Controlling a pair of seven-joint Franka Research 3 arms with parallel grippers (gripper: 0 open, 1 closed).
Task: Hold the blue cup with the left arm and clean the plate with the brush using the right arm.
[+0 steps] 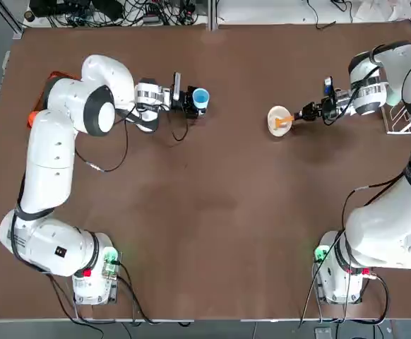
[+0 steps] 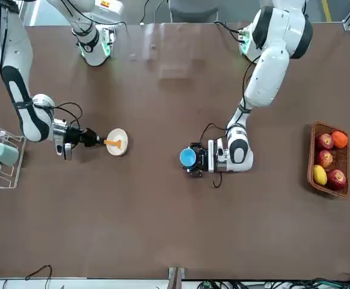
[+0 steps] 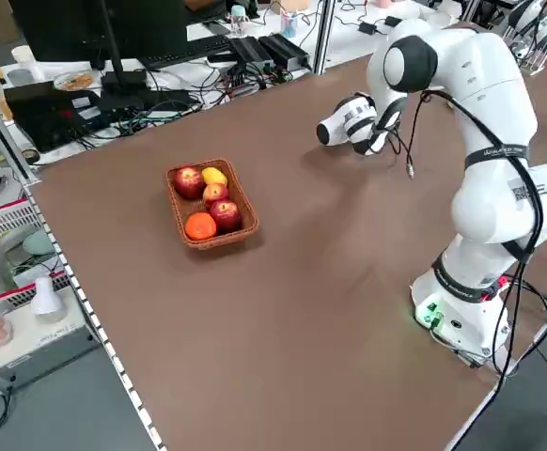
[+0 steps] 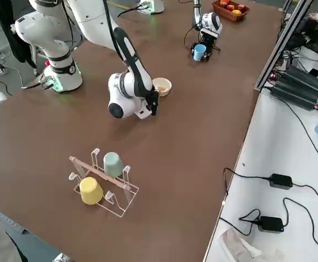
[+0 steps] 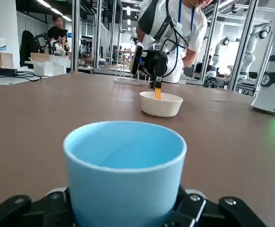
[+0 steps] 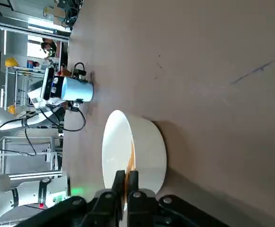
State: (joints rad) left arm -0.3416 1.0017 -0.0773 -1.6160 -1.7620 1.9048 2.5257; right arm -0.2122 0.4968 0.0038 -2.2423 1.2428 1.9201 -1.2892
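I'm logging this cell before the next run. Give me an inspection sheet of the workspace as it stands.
Surface: brown table, no spills seen.
Job's things: blue cup upright; plate apart from it, brush reaching into it.
Clutter: fruit basket at the left arm's side; wire rack with two cups at the right arm's side.
Grippers: left pincer shut on blue cup; right pincer shut on brush.
Cables: loose leads trail from both wrists onto the table.
Surroundings: desks with cables and power supplies beside the table; people in the background.
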